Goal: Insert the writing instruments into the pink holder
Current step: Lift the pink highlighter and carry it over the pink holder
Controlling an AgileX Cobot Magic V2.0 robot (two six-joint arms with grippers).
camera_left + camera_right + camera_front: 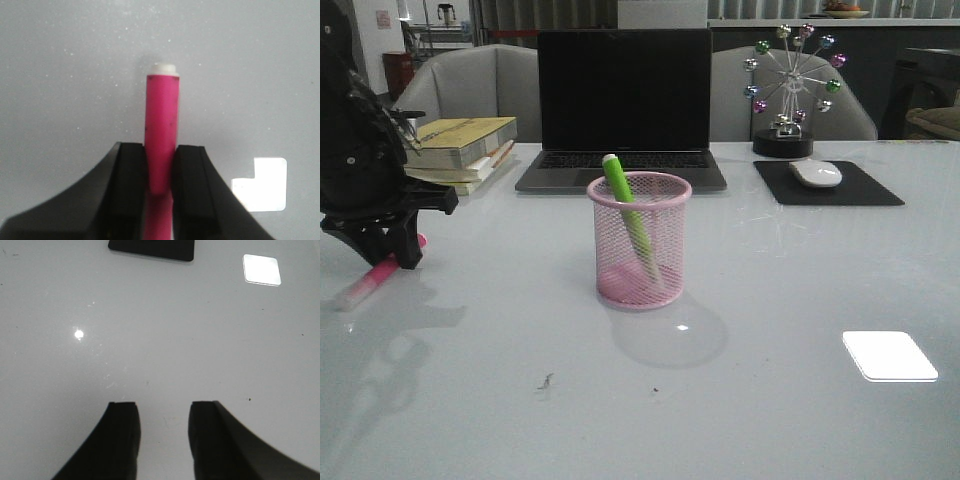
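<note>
The pink holder point(668, 250) stands at the middle of the table. The green marker point(623, 200) leans inside it, its green cap above the rim. The pink marker point(372, 282) lies on the table at the far left, its whitish end pointing away from the fingers in the left wrist view. My left gripper point(400, 250) is down over it. In the left wrist view both fingers press the sides of the pink marker point(162, 120), so the left gripper point(161, 148) is shut on it. My right gripper point(163, 406) hangs open over bare table, out of the front view.
A laptop point(625, 100) stands behind the holder, stacked books point(465, 145) at the back left. A white mouse point(816, 173) lies on a black pad point(865, 190) at the back right, beside a ferris-wheel ornament point(790, 90). The pad's edge point(150, 249) shows in the right wrist view.
</note>
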